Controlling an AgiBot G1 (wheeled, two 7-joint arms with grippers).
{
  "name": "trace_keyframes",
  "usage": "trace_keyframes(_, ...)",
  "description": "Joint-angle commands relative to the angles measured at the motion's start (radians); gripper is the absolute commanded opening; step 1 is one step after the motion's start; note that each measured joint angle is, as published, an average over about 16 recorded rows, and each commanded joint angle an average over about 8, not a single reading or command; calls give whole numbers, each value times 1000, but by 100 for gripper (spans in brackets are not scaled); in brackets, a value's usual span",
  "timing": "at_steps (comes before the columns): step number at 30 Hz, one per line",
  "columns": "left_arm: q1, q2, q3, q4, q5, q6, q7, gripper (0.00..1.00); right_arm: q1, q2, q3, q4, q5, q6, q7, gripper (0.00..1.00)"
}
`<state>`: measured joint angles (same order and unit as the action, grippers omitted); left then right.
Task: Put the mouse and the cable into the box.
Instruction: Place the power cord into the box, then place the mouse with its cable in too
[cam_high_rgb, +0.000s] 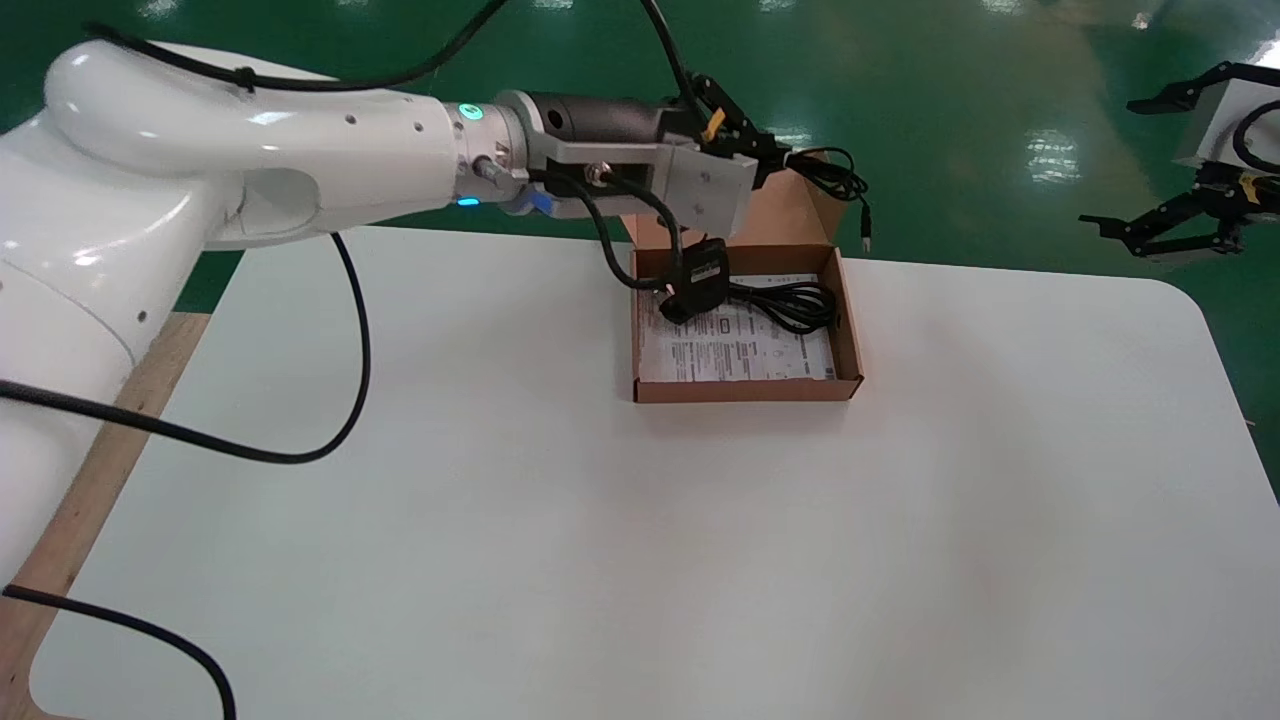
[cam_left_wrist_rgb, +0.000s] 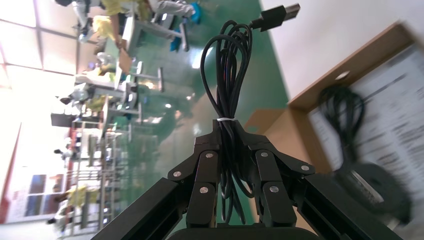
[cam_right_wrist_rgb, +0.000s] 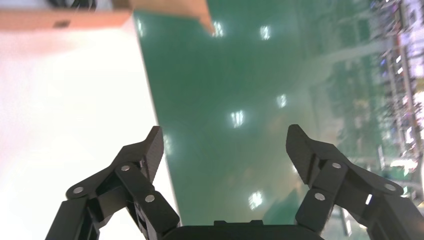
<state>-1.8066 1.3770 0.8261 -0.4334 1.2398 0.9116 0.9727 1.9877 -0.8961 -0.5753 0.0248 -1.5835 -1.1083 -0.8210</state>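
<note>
My left arm reaches over the table to the far side of the box. Left gripper is clamped on the tied cable, held in the air above the box's back flap. In the box there is a dark lump, probably the mouse, with its cord. Right gripper is spread wide and empty, off the table's right edge.

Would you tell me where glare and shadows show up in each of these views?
Head view: bright glare patches sit on the floor; the box throws a faint shadow on the table. Left wrist view: bright backlight washes out the hall behind the cable clamped in the left gripper. Right wrist view: the table is blown out white, and light spots dot the floor beyond the open right gripper.
</note>
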Motion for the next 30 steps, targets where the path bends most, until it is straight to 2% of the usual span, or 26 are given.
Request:
trace_keyframes(1,28,0,43,-45,-25,-28,-25,0,5,20,-7,-9,-11,-5,3,100)
trace_keyframes(7,60,-3,158,-72,-90,-87,-97,0,20,48,-18,-10,-26,-23,-1,100)
trace_keyframes(15,107,-9,279,-14,-142,-111,-234,0,41,73,-26,-13,-37,-42,6,100)
trace_keyframes(22,115,-9,351,-15,-153,-131,-314,0,92,118,-49,-4,-71,-80,21,100)
trace_keyframes(30,126,-4,418,-56,-177,-235,-390,0,166,198,-103,15,-151,-140,46,100)
